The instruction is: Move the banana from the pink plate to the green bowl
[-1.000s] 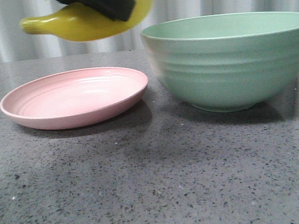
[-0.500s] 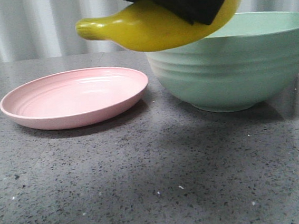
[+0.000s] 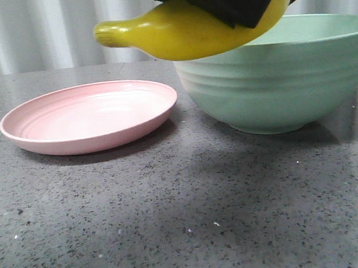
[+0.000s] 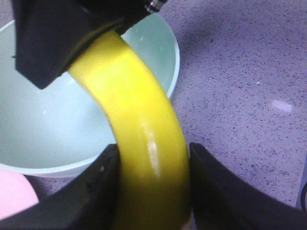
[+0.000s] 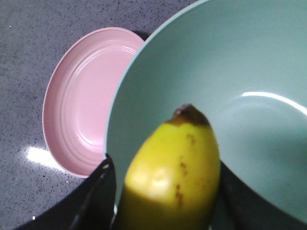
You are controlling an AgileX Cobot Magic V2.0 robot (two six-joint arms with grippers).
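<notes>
Grey speckled table (image 3: 175, 223); both grippers' jaws on banana (image 3: 188, 32) above green bowl (image 3: 276, 93), dark tip only in right wrist view.

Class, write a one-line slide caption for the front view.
Black claws hold the banana in the air over the near rim of the green bowl; the pink plate sits empty on the table beside it.
</notes>
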